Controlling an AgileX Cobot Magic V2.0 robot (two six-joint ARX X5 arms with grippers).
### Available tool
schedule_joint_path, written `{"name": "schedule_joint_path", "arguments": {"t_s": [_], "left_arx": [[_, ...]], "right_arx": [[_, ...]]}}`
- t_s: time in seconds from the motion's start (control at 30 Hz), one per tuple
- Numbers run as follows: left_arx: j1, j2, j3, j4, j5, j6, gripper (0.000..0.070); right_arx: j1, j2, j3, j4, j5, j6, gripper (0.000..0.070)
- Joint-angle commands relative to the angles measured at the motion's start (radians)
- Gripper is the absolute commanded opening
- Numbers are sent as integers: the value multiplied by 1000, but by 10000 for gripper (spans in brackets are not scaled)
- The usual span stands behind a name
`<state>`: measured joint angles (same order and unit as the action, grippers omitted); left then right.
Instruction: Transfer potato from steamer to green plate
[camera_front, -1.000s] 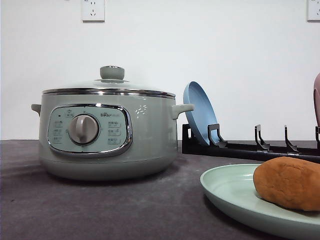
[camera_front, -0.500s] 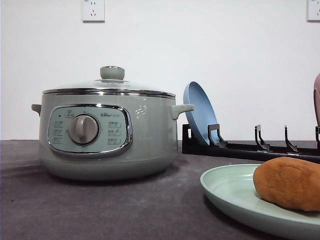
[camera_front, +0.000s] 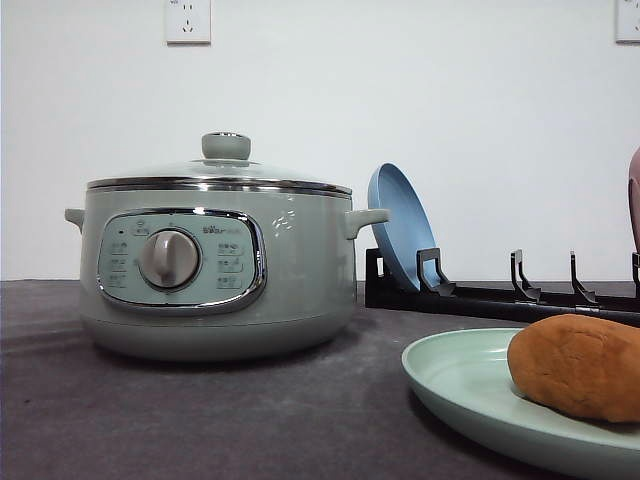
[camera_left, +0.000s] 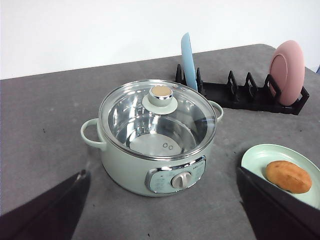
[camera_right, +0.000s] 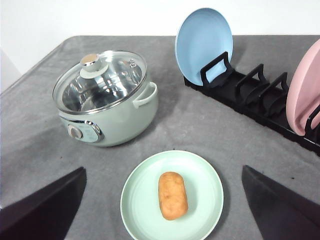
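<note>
Steamer (camera_left: 157, 140): standing on grey table (camera_front: 200, 420), glass lid (camera_right: 100, 80) closed, inner pot bare of food. Dish rack (camera_right: 260, 95): behind, holding upright blue plate (camera_right: 204, 40) at the steamer end and pink plate (camera_left: 287, 72) at the far end. Green plate (camera_right: 145, 202): flat, near the steamer's front, carrying potato (camera_right: 172, 195) at its centre. Left gripper (camera_left: 162, 210): fingers spread wide, holding nothing. Right gripper (camera_right: 165, 210): fingers spread wide, holding nothing, above the potato.

Sage-green steamer (camera_right: 107, 100); mint-green plate (camera_right: 200, 175); orange-brown potato (camera_right: 172, 195); blue plate (camera_right: 202, 40); pink plate (camera_right: 305, 95).
</note>
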<state>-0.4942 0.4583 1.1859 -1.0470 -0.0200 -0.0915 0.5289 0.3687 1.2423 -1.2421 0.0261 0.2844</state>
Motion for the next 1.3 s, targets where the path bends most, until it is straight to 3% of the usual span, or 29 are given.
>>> {"name": "schedule_joint_path", "arguments": {"t_s": [0.0,0.23,0.27,0.3,0.33,0.37,0.4,0.47,1.13,1.27], "left_arx": [[-6,3,10,17,3,-5,605],[-6,5,10,27,2,-4,588],[-6,5,10,28,2,-4,540],[-6,5,10,25,2,-4,417],[-6,5,10,21,2,-3,158],[-6,5,10,16,2,1,24],[-6,5,10,15,2,2,25],[-6,5,9,16,2,-1,0],[-6,3,3,29,2,-3,0],[56,-8,-30,51,2,-3,0]], "right_arx": [[5,1,16,15,1,-11,630],[5,1,16,14,1,-11,628],[5,1,16,13,1,-11,602],[5,1,16,11,1,-11,515],[5,1,16,7,0,-11,316],[5,1,16,4,1,-13,118],[5,1,16,3,0,-16,10],[5,1,16,7,1,-20,14],[5,1,16,9,1,-11,14],[5,1,16,9,1,-11,14]]}}
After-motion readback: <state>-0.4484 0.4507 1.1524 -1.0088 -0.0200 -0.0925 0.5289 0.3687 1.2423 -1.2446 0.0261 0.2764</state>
